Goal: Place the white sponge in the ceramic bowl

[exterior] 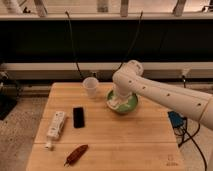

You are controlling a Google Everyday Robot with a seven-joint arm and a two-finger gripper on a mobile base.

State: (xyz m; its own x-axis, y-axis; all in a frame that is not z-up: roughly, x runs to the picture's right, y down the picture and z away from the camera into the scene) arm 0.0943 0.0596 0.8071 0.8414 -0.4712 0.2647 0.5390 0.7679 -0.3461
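Note:
The green ceramic bowl [131,105] stands on the wooden table [125,142], right of centre and towards the back. My white arm reaches in from the right and bends down over it. My gripper [115,103] hangs at the bowl's left rim, opening to let go of the white sponge [113,105], a small whitish pad that sits just over the rim. The arm hides the bowl's back part.
A translucent white cup [91,86] stands just left of the bowl. A black phone [78,117], a white remote-shaped controller [55,125], a tiny white cube [48,146] and a red-brown object [76,154] lie on the table's left half. Cables hang behind.

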